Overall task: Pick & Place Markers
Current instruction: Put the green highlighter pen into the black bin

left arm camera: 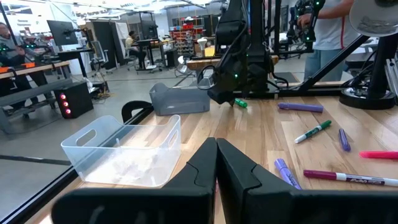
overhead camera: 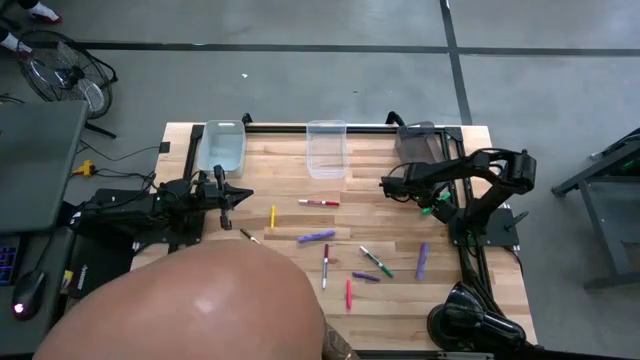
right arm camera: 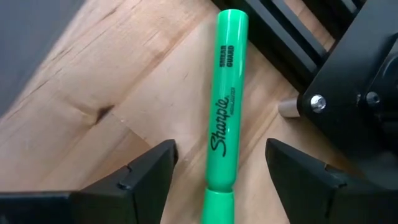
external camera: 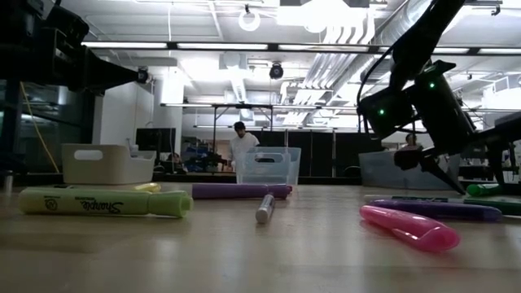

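Reading the high view like a clock, with 12 at the table's far edge. Closest in, a person's head covers the corner at about 7.

Just past that, the pink marker lies at 6 near the front edge. A short purple one and a green-and-white one sit just beside it toward 5. A red-and-white marker points straight up the table at 6. Out at 4 there's another purple marker.

Around the middle, a long purple marker lies almost dead centre, with a small dark one at 9 and the yellow one just beyond it. A red-capped marker lies crosswise toward 12.

The left gripper sits at about 10, fingers clenched together on nothing, near the yellow marker but not touching it.

The right gripper is at 2, right over the green marker. Its wrist view shows the jaws spread wide, one finger on each side and both clear of the marker, which lies flat on the wood. So it's released, not gripped.

Farthest back are three bins along the far edge: one at 11, a clear one at 12 and a darker one at 1. I can't make out markers in any of them. In the low view a person stands way off in the room behind.
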`<state>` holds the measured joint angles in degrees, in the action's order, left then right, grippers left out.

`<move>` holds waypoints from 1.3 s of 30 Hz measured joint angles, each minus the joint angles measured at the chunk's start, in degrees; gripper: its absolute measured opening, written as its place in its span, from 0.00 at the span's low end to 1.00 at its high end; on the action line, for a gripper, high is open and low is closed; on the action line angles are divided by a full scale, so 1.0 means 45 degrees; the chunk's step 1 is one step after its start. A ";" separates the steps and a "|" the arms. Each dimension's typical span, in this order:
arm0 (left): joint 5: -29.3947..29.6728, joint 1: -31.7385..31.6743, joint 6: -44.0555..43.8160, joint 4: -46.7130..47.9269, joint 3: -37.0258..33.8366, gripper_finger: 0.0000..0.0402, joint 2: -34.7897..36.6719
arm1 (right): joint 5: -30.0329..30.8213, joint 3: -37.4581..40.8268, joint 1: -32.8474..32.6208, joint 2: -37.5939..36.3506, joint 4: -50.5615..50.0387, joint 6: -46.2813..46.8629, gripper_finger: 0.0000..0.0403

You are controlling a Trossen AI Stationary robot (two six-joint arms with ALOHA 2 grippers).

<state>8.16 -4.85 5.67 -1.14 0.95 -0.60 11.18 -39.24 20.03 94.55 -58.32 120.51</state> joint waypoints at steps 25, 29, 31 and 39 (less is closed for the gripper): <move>0.0000 -0.0002 0.0000 -0.0001 0.0000 0.00 -0.0004 | -0.0266 -0.0230 -0.0057 0.0042 0.0587 -0.0967 0.18; 0.0000 -0.0002 0.0000 0.0002 0.0000 0.00 0.0000 | -0.0408 -0.0423 -0.0228 -0.0124 0.0432 -0.1127 0.18; -0.0001 0.0002 0.0000 -0.0002 0.0000 0.00 0.0000 | -0.0702 -0.0464 -0.0346 -0.0305 0.0458 -0.1145 0.16; -0.0005 -0.0002 0.0000 0.0002 -0.0004 0.00 -0.0005 | -0.1907 -0.0481 -0.0803 -0.1169 0.1058 -0.2010 0.15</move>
<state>8.14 -4.86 5.67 -1.13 0.93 -0.62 2.60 -41.41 16.42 89.29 -53.56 111.46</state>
